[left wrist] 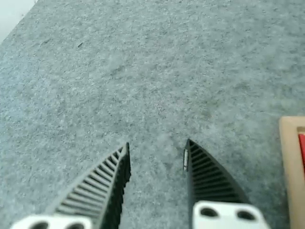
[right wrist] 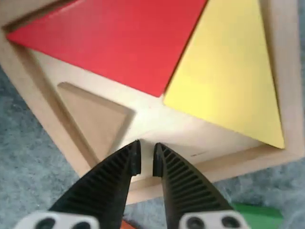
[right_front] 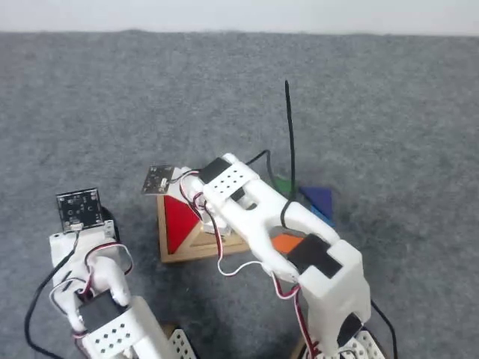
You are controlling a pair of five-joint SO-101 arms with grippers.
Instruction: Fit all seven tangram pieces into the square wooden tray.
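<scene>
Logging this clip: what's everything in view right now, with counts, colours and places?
tray: one, pale wood, mid-mat.
red triangle: one, red, in the tray.
yellow triangle: one, yellow, in the tray beside the red.
tan triangle: one, tan, in the tray.
green piece: one, green, on the mat outside the tray.
orange piece: one, orange, on the mat, partly under an arm.
blue pieces: seemingly two, dark and lighter, on the mat.
mat: one, grey, underneath everything.
left pincer: open, over bare mat.
right pincer: narrowly open, empty, over the tray.

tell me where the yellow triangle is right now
In the right wrist view the yellow triangle lies inside the tray, edge to edge with the red triangle, just ahead of the right gripper.
</scene>
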